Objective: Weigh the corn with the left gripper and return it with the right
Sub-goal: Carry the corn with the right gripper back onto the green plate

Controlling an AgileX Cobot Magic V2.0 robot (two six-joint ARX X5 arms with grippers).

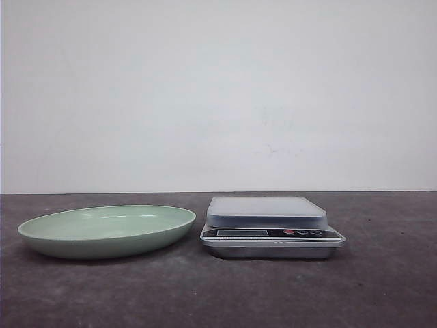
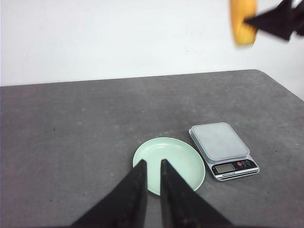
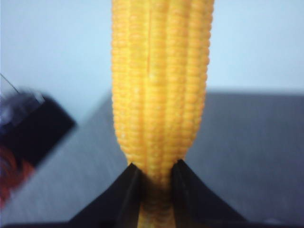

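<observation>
Black fingertips [image 3: 137, 190] of the right gripper [image 3: 156, 187] pinch the corn [image 3: 161, 90] at one end, one finger on each side, and the cob stands straight out beyond them with its kernel rows running lengthwise. Seen from the left arm, that same cob [image 2: 243, 21] is held high in the air, well above the table [image 2: 71, 133] and clear of everything on it, with the dark finger [image 2: 273, 21] of the right gripper reaching in from the side.

Over on the other arm, the left gripper [image 2: 153, 190] has its two fingers drawn close together, only a thin slit between them, and nothing is held there. It hangs above the near edge of the pale green plate [image 2: 187, 164].

Down on the grey tabletop, the plate [image 1: 41, 236] and the silver kitchen scale [image 1: 268, 212] sit side by side, close but not touching. Neither has anything on it.
</observation>
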